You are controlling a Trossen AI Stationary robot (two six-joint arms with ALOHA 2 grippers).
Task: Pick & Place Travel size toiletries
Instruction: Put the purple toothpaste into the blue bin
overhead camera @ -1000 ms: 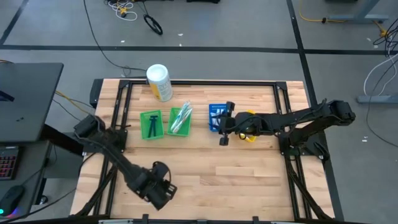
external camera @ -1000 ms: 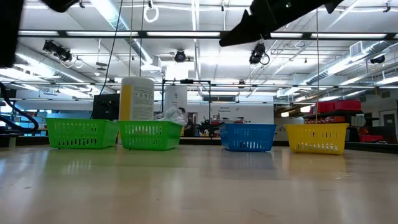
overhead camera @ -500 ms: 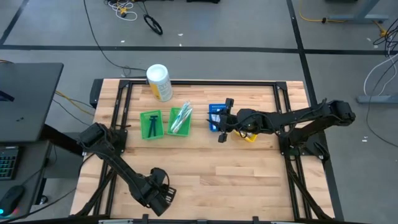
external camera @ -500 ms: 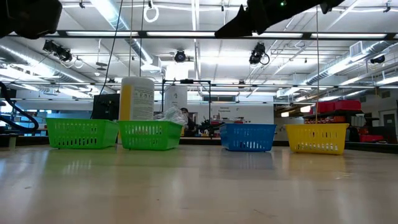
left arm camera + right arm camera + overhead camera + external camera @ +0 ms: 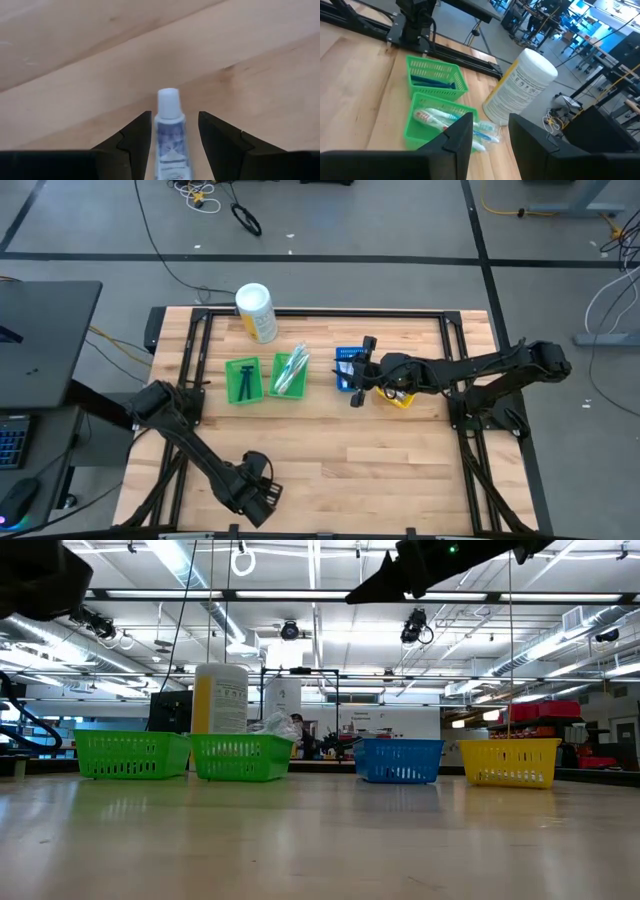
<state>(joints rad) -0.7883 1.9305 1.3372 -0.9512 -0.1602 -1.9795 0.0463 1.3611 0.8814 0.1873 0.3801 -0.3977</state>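
The left gripper (image 5: 171,131) sits low at the near edge of the table (image 5: 400,450), its two dark fingers (image 5: 135,135) set on either side of a small white tube (image 5: 169,132) with blue marks and a white cap; the tube lies loose between them, not yet grasped, with bare wood beyond it. Seen from above, that gripper (image 5: 258,495) has barely shifted since half a second ago. The right gripper (image 5: 358,387) hangs beside the blue bin (image 5: 347,366), its fingers (image 5: 459,136) parted with nothing between them, and it too sits where it was half a second ago. Its wrist camera looks across to two green bins, the nearer one (image 5: 441,123) holding toothbrushes (image 5: 432,118) and the farther one (image 5: 435,76) dark blue items, with a white canister (image 5: 520,88) standing just beside them.
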